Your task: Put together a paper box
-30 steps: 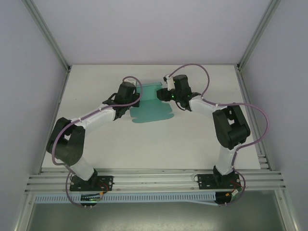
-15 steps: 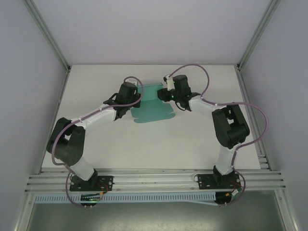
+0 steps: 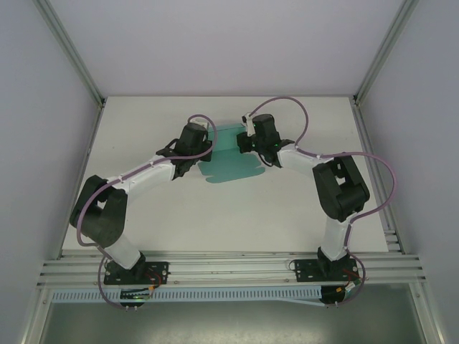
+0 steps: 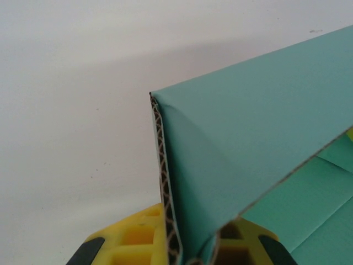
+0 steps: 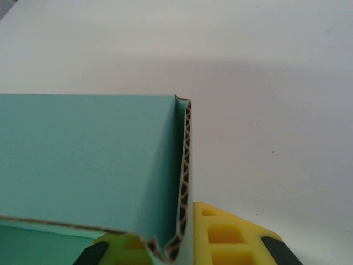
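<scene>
Teal card of the paper box (image 3: 233, 168) sits far-centre on the table (image 3: 287, 215), nudged slightly right as the left gripper (image 4: 187, 251) and right gripper (image 5: 175, 249), each clamped on a raised end flap, draw inward, probably forming its walls.

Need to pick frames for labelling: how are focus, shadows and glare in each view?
Top external: even, soft light, no glare; the paper box is small in frame. Left wrist: the box's corrugated edge is sharp, with a broad soft shadow on the table behind it. Right wrist: likewise sharp, a diffuse shadow on the table, no blown highlights.
</scene>
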Available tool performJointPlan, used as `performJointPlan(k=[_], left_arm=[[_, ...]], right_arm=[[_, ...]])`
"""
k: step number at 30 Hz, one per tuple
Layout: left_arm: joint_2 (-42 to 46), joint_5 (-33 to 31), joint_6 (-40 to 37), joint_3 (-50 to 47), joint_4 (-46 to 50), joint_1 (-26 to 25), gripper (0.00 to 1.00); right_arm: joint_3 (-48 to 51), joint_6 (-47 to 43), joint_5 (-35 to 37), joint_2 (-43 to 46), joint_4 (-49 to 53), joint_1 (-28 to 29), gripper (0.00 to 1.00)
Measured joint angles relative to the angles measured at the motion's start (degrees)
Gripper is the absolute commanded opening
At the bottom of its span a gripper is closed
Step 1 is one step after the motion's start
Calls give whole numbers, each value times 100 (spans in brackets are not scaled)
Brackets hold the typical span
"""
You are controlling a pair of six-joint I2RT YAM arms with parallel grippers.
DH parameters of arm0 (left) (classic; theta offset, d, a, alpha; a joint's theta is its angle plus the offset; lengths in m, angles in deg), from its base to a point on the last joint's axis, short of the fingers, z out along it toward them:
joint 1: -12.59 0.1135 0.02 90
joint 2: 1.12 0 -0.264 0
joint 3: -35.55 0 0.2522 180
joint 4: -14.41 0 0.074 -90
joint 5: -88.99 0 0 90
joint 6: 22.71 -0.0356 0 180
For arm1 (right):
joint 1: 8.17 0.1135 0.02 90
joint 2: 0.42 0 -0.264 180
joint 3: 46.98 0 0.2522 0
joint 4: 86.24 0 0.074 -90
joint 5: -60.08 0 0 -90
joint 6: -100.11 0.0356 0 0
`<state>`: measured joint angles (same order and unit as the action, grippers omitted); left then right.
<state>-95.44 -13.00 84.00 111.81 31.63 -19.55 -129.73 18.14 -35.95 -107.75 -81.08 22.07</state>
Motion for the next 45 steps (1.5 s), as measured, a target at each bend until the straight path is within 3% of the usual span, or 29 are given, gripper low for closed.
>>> performJointPlan(k=[28, 38, 45], left_arm=[[0, -352, 197, 431, 361, -138, 0], [0, -199, 87, 433, 120, -199, 0], [44, -149, 0, 426, 103, -223, 0]], right_arm=[[-999, -896, 3084, -7, 1582, 754, 0], [-1690, 914, 3571, -138, 2868, 813, 10], [-1762, 1285, 3644, -160, 3073, 813, 12]])
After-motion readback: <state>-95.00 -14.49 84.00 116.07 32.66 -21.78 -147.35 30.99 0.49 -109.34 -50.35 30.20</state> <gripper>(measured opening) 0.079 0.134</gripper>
